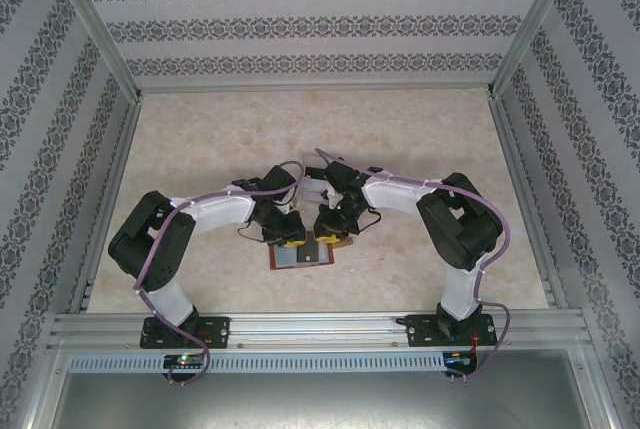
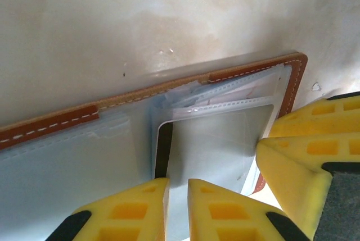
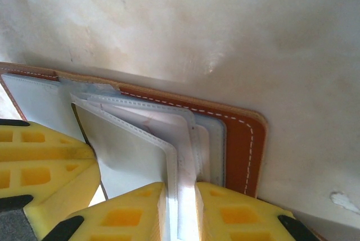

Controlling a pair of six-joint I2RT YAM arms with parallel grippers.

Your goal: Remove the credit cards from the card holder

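Card holder [image 1: 303, 254] lies open on the table [image 1: 200, 139], right fingers [image 3: 236, 213] parted around a clear sleeve [image 3: 132, 157], left fingers' [image 2: 225, 207] grip unclear.

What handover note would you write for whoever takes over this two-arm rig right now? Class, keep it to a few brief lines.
Card holder: lies open on the table.
Left pincer: nearly closed over it; grip unclear.
Right pincer: part open around a clear sleeve.
Done: holder opened.
To do: credit cards appear still sleeved; draw each out.
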